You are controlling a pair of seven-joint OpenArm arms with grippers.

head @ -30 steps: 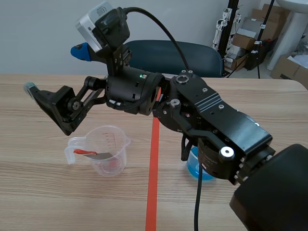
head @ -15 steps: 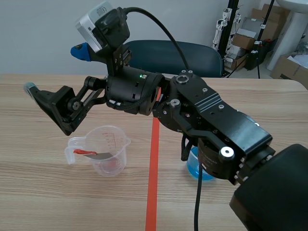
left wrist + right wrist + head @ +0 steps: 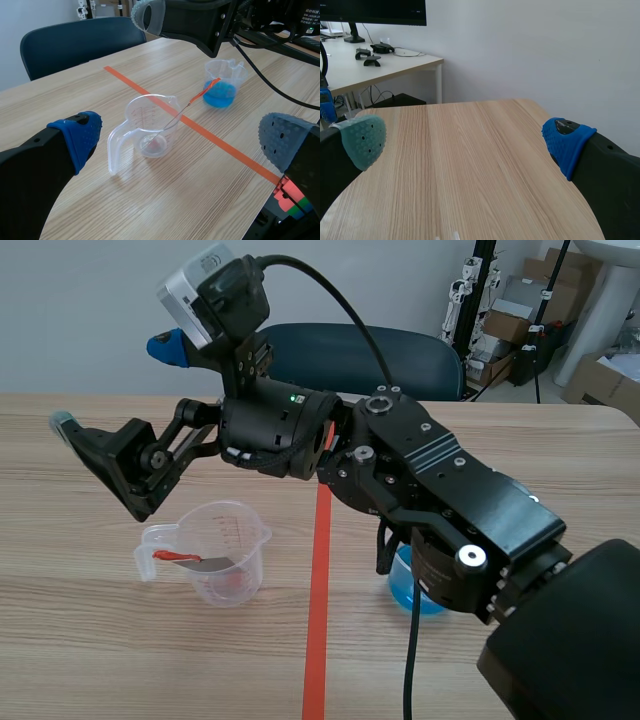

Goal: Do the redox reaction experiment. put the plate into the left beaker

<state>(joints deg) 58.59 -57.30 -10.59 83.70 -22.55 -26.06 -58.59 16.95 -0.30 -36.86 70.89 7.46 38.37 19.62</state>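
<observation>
Left arm first: its gripper (image 3: 182, 142) sits well above table (image 3: 90, 640) height with fingers spread wide and nothing between them, looking across at the clear beaker (image 3: 255, 550). It's out of the action, and I'd leave it parked there.

Now the right arm, reaching right across the middle. Its gripper (image 3: 115, 385) hangs above and a touch to the left of the clear beaker, jaws wide apart and empty. The plate (image 3: 200, 560) is in the beaker, so by my reading the drop is made and the job in hand is a clean exit. The way to do it well is to rise first, then draw back to the right with the fingers kept spread. Nothing should dip toward the rim, because that plastic beaker looks light. The strip's upper end would make a handy lever for tipping it.

The plate itself is a thin, narrow grey metal strip with a red tip. Its lower end is down on the beaker's floor, and it leans on the wall with the red end uppermost, poking out above the rim. The beaker looks dry apart from a reddish tint at the bottom.

Further right comes the orange tape line (image 3: 318, 620). Beyond it, well apart and half hidden under the right arm, is the beaker of blue liquid (image 3: 405, 585).
</observation>
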